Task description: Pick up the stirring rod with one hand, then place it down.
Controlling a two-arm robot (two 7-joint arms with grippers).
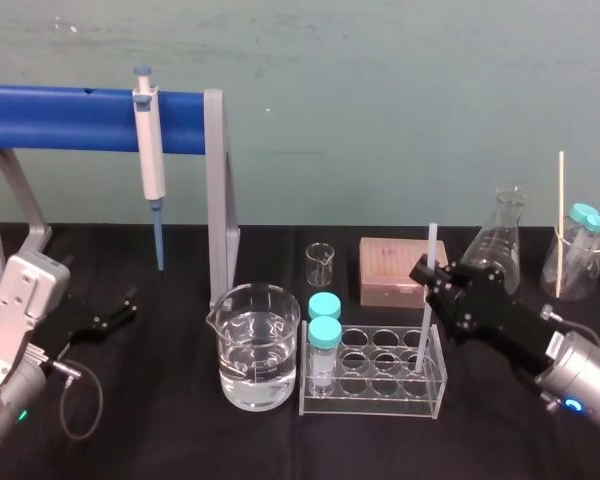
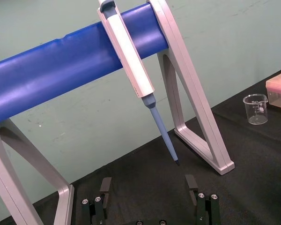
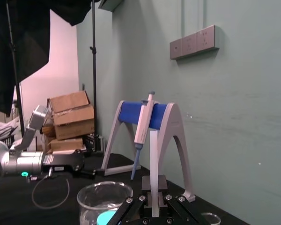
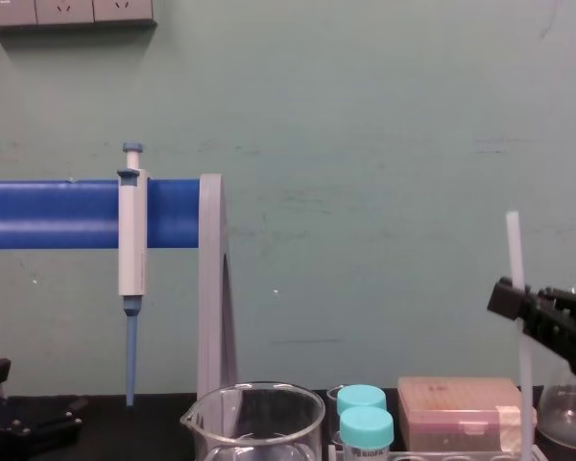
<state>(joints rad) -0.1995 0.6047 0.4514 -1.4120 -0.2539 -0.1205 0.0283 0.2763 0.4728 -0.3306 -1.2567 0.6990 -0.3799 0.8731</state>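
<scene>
Stirring rod (image 1: 422,340): stood upright, clamped in my right gripper (image 1: 435,275), lower end down in the tube rack (image 1: 372,405). Grasp I judged made; set-down outstanding. Left gripper (image 2: 147,185): parked at left, fingers apart.

The pale green wall (image 4: 365,115) runs straight behind the bench. It is matt and a little scuffed, with small white flecks here and there. High up on it sits a row of grey socket plates (image 3: 192,42). The table (image 1: 170,300) is covered in flat black and meets the wall in a clean line. Off to one side the room opens out. Stacked cardboard boxes (image 3: 70,115) stand on the floor or on something low, I can't tell which. A thin black stand (image 3: 93,70) rises by the wall's corner, and a dark cloth (image 3: 18,47) hangs from above. Beyond it a farther wall (image 3: 61,65) glows pinkish. Over the bench the light is soft and even.
</scene>
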